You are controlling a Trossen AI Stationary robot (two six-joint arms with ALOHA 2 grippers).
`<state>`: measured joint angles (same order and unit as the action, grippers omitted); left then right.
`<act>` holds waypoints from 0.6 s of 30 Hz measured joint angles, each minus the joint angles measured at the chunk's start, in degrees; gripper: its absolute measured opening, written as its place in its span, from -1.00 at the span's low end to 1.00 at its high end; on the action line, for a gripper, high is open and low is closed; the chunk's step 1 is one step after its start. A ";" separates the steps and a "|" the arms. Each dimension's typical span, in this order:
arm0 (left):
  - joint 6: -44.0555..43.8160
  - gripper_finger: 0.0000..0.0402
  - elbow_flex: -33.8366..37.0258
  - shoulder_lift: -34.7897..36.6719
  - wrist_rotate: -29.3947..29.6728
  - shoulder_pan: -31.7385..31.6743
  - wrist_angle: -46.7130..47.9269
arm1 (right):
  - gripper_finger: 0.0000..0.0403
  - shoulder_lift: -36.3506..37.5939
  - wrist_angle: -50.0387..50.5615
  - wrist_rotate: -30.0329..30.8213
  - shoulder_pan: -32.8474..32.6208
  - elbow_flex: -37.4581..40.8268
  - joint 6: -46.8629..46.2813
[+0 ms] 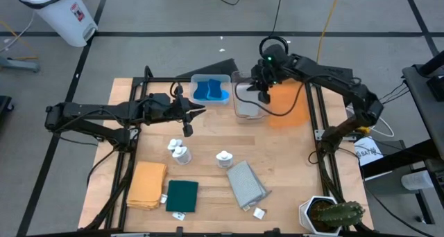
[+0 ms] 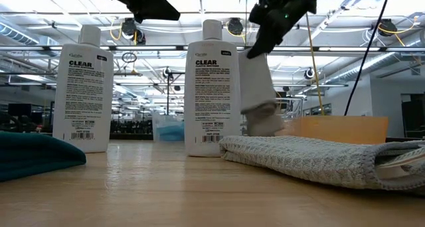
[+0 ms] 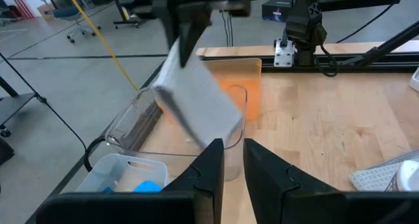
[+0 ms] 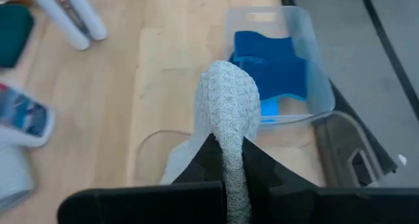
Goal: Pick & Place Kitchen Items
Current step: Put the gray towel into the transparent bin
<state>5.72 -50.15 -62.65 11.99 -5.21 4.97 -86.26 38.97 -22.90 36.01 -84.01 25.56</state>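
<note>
While the right arm works at the far edge, read your status against one landmark, the clear bin [image 1: 247, 102].

Right gripper [image 1: 263, 91]: directly above the clear bin, fingers clamped on a grey folded cloth [image 4: 226, 112].
Held cloth: hangs limp from the pinch, drooping toward the bin's opening; you see it sag in the low view [image 2: 260, 94].
Left gripper [image 1: 187, 123]: waits to the left of the clear bin, over bare table; fingers nearly together, holding nothing.
Blue sponges: already inside the neighbouring bin, just left of the clear bin.
Second grey folded cloth [image 1: 246, 183]: on the table, well in front of the clear bin.
White bottles [image 1: 180, 152]: standing in front and to the left of the clear bin, two close together, the third apart.
Mustard-yellow cloth [image 1: 147, 185] and dark green cloth [image 1: 182, 195]: side by side, far front-left of the clear bin.
Handling: judge the cloths light, soft and floppy; pinch across a folded edge so the layers stay together.
Bottles: probably light, rigid and smooth; grip the body at mid-height, since they tip easily.
</note>
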 joint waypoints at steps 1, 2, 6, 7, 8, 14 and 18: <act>0.00 -0.69 0.00 0.00 0.02 0.00 0.00 | -1.00 0.60 0.77 -0.14 -0.27 0.00 0.02; 0.10 -0.69 0.00 0.00 0.02 0.00 0.00 | -1.00 0.99 1.35 -0.88 -0.41 0.00 0.02; 0.38 -0.69 0.02 0.00 0.02 0.02 0.00 | -1.00 0.82 3.98 -4.41 -0.50 0.05 0.02; 0.39 -0.69 0.01 0.00 0.02 0.00 -0.02 | -1.00 0.65 3.95 -4.42 -0.50 0.30 0.04; 0.39 -0.69 0.02 0.00 0.02 0.00 -0.01 | -1.00 0.51 3.33 -4.44 -0.52 0.80 0.06; 0.42 -0.69 0.02 0.00 0.04 0.00 -0.05 | -1.00 0.31 -1.53 -9.57 0.26 6.52 0.28; 0.42 -0.69 0.02 0.00 0.04 0.02 -0.13 | -1.00 0.33 -3.18 -11.33 1.59 9.01 0.40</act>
<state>6.14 -50.13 -62.65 12.03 -5.19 4.84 -85.93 35.79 -34.23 37.60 -75.00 25.97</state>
